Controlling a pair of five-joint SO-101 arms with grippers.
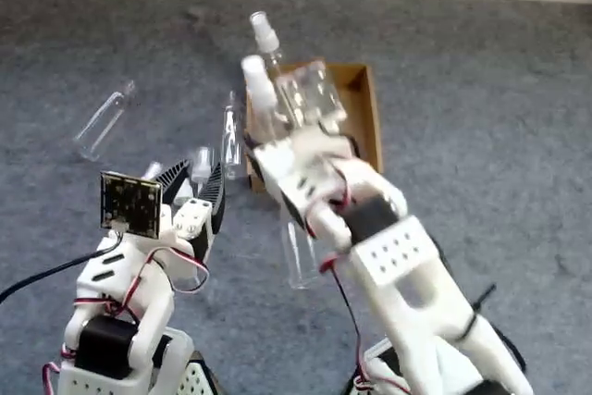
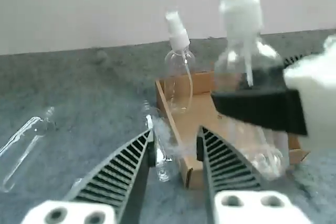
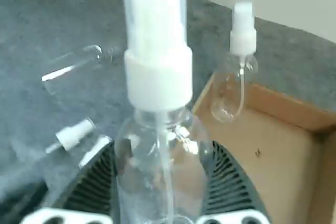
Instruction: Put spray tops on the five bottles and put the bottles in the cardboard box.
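My right gripper point(image 3: 160, 184) is shut on a clear bottle point(image 3: 157, 166) with a white spray top point(image 3: 157, 61), held upright at the near-left edge of the cardboard box point(image 1: 363, 108). A second topped bottle point(image 1: 268, 42) stands at the box's far-left corner. My left gripper point(image 1: 196, 184) hovers open left of the box, nothing between its fingers point(image 2: 131, 166). Just past its tips a topless bottle point(image 2: 159, 153) lies beside the box wall point(image 2: 173, 124). Two loose spray tops point(image 3: 73, 135) lie near it.
Another topless bottle point(image 1: 102, 122) lies far left on the grey carpet. One more bottle point(image 1: 298, 252) lies under the right arm, in front of the box. The box's right half is free.
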